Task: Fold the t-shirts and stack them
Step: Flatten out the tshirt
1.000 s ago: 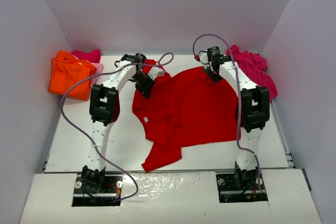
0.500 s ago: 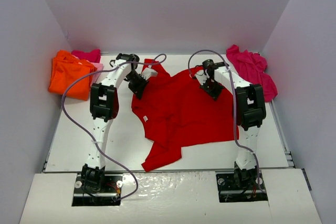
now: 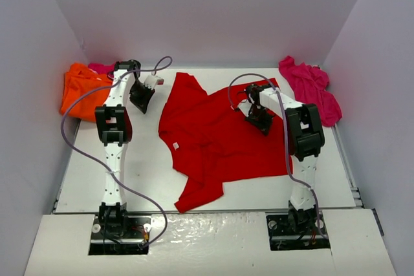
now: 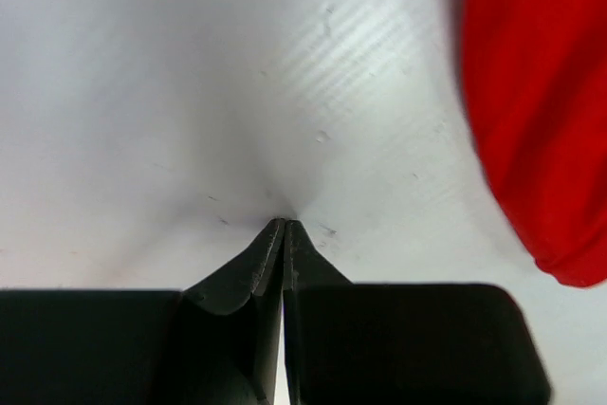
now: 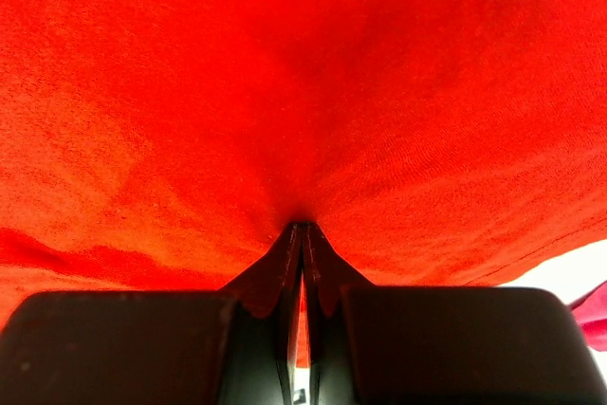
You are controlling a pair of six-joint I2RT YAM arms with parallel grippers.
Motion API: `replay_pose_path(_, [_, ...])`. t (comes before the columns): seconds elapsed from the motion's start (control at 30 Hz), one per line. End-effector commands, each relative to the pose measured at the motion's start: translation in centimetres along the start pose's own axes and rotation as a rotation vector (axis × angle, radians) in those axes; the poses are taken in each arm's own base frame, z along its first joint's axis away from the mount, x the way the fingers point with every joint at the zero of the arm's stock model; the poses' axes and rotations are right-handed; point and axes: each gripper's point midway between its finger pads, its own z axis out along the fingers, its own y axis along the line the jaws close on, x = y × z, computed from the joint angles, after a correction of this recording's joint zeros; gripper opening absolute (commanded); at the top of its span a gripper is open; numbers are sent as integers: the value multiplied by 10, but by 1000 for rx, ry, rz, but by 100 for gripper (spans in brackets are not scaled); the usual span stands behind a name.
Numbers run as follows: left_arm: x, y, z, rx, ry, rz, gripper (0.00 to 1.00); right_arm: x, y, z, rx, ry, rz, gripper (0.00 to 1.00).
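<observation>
A red t-shirt (image 3: pixel 220 137) lies spread in the middle of the white table (image 3: pixel 149 166), one sleeve trailing toward the front. My left gripper (image 3: pixel 140 103) is shut and holds nothing. Its tips (image 4: pixel 285 224) rest over bare table, just left of the shirt's edge (image 4: pixel 541 111). My right gripper (image 3: pixel 263 124) is shut too, its tips (image 5: pixel 302 227) pressed down on the red cloth (image 5: pixel 285 73) in the shirt's upper right part. An orange t-shirt (image 3: pixel 81 92) lies folded at the back left. A magenta t-shirt (image 3: pixel 310 88) is bunched at the back right.
A bit of pink cloth (image 3: pixel 102 68) shows behind the orange shirt. White walls close in the table at the back and on both sides. Grey cables loop from both arms over the table. A magenta scrap (image 5: pixel 593 315) shows at the right wrist view's edge.
My left gripper has slid left off the red shirt onto bare table. My right gripper has moved from the shirt's back edge down onto the cloth. The shirt's upper part now lies flatter.
</observation>
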Motion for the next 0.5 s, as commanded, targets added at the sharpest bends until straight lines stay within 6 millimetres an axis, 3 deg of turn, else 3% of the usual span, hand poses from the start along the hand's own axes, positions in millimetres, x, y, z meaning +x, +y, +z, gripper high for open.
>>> replay_pose_path(0.0, [-10,10,-14,-63,-25,16,0,8,36,18,-117,74,-16,0])
replay_pose_path(0.03, [-18,0,-27,-45,-70,31,0,6,33,16,-103,66,-13,0])
replay_pose_path(0.13, [-14,-24,-35,-8,-93,48,0,-2,23,6,-60,28,2,0])
replay_pose_path(0.27, [-28,-75,-74,5,-169,151,0,-10,5,-5,13,-1,37,0])
replay_pose_path(0.47, [-29,-132,-95,72,-209,240,0,-18,-11,-24,70,-48,85,0])
